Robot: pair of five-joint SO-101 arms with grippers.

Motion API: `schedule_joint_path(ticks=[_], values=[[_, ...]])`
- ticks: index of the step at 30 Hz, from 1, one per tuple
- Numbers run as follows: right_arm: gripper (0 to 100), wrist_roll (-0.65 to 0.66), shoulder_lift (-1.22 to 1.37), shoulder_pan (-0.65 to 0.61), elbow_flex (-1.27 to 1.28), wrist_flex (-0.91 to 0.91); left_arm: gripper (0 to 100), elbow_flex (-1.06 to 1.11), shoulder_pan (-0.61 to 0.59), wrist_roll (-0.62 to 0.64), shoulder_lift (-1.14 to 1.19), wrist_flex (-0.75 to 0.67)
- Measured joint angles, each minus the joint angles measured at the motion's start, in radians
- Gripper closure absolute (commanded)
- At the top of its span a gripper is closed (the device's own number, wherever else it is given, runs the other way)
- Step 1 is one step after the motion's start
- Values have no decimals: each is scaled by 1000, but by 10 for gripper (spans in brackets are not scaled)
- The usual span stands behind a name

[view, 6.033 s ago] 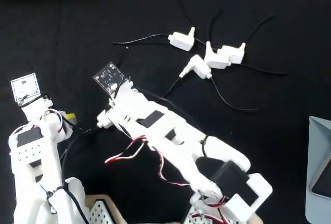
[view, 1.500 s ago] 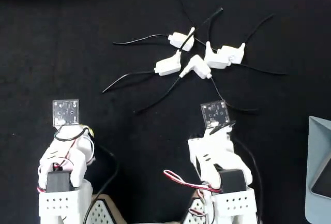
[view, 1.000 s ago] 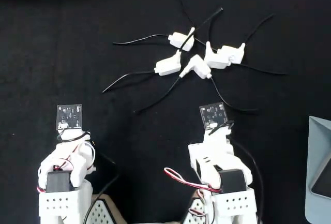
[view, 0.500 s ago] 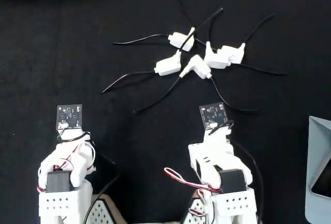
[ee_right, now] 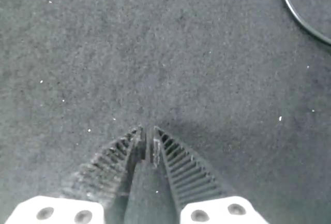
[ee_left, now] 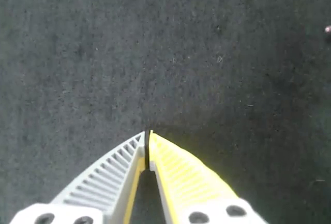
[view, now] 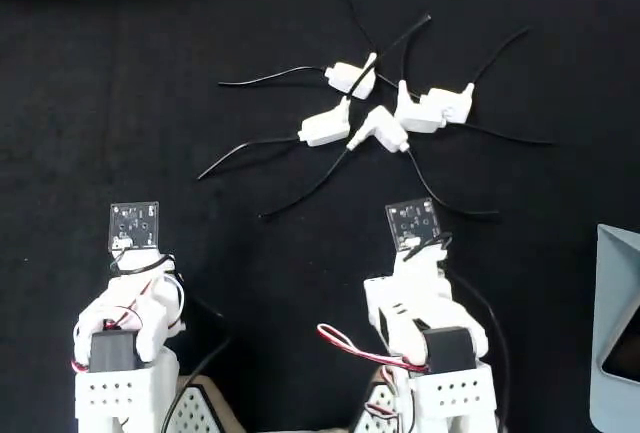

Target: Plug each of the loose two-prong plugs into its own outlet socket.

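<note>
Closed tip to tip on nothing, ribbed wedge fingers [ee_left: 178,169], grey and yellow on the left gripper [ee_left: 147,135], dark on the right gripper [ee_right: 147,131], low over fuzzy, speckled black cloth [view: 120,103], with small white blocky plugs [view: 323,129] on thin black cords [view: 250,143] clustered well apart at the far side.

Bare black cloth [view: 120,103] lies btwn both arms & the plug cluster [view: 385,113], widest lane on the left. Thin black cords [view: 300,188] fan across the middle; one loop [view: 450,207] sits just ahead of the right gripper [ee_right: 147,137]. Grey bin [view: 618,323] walls off the right edge.
</note>
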Motion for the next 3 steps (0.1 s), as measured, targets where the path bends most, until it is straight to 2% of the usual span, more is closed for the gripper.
schedule_joint_path(ticks=[3], values=[[985,0,0,0,0,0,970,0,0,0,0,0]])
